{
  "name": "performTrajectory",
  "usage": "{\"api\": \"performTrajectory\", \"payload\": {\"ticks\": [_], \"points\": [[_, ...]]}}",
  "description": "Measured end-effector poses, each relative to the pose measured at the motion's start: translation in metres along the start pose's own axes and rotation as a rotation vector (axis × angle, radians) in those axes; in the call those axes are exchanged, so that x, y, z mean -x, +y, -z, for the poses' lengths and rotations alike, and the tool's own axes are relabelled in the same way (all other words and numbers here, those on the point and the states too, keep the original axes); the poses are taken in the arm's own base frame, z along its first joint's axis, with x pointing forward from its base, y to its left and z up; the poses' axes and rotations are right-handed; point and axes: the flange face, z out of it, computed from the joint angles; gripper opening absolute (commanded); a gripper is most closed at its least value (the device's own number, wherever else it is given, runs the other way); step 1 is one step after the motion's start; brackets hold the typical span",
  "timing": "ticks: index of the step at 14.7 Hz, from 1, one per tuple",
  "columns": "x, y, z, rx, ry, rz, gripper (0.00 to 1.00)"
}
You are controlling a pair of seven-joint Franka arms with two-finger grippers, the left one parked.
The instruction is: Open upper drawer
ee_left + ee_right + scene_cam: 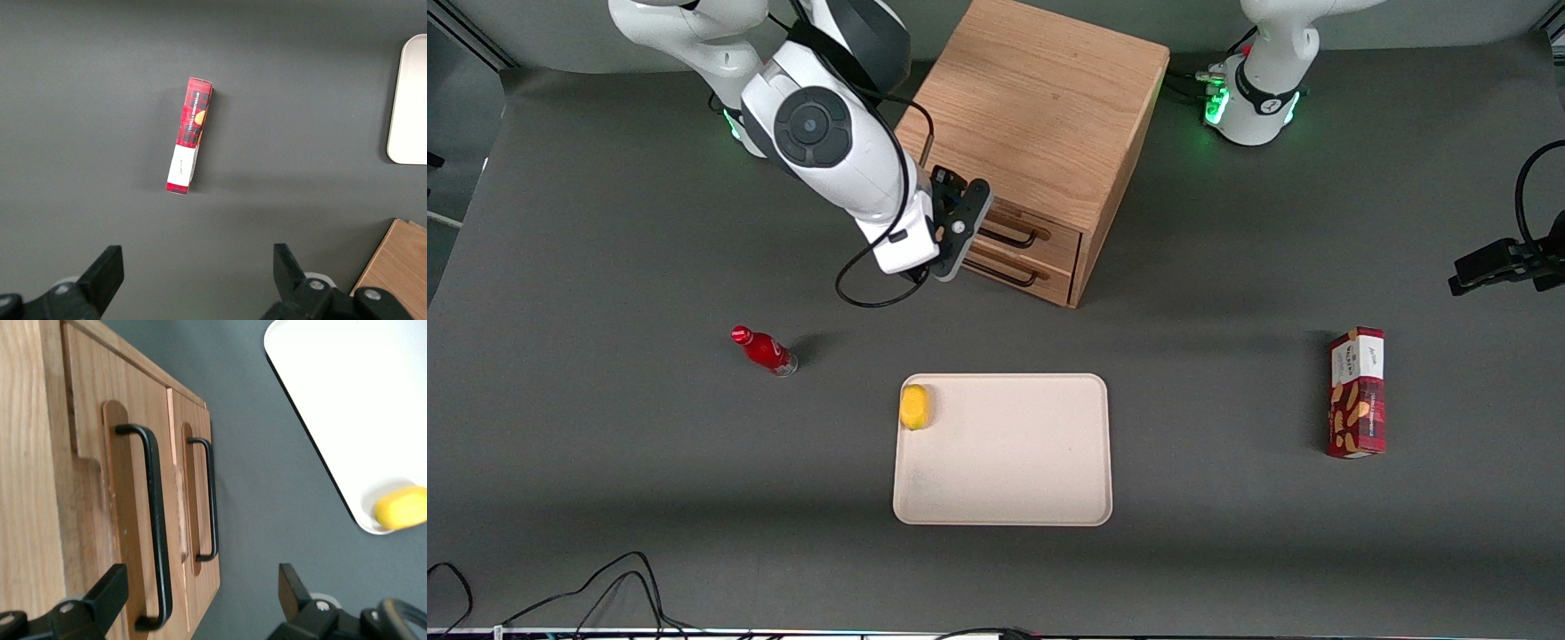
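Note:
The wooden cabinet point(1040, 107) stands at the back of the table with two alike fronts, both shut. The upper drawer point(1049, 233) has a long black bar handle point(1016, 238); the bottom drawer's handle point(1009, 272) lies just under it. My right gripper point(959, 229) hovers in front of the drawer fronts, at the handles' end toward the working arm, open and empty. In the right wrist view the upper handle point(155, 527) and the bottom handle point(211, 500) lie ahead of the gripper point(200, 587). One fingertip point(110, 587) is near the upper handle's end, not touching it.
A cream tray point(1005, 498) with a yellow fruit point(915, 406) in one corner lies nearer the front camera; both show in the right wrist view point(320, 400) point(401, 507). A red bottle point(765, 350) lies toward the working arm's end. A red snack box point(1357, 392) lies toward the parked arm's end.

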Motion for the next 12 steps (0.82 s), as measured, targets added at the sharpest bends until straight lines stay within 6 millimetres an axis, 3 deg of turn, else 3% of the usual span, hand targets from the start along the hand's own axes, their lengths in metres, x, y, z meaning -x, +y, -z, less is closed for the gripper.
{"api": "performTrajectory", "payload": {"ticks": [5,12], "points": [[-0.009,0.000,-0.026,-0.018,-0.016,0.013,1.00],[-0.014,-0.008,-0.043,-0.022,-0.022,0.031,1.00]]}}
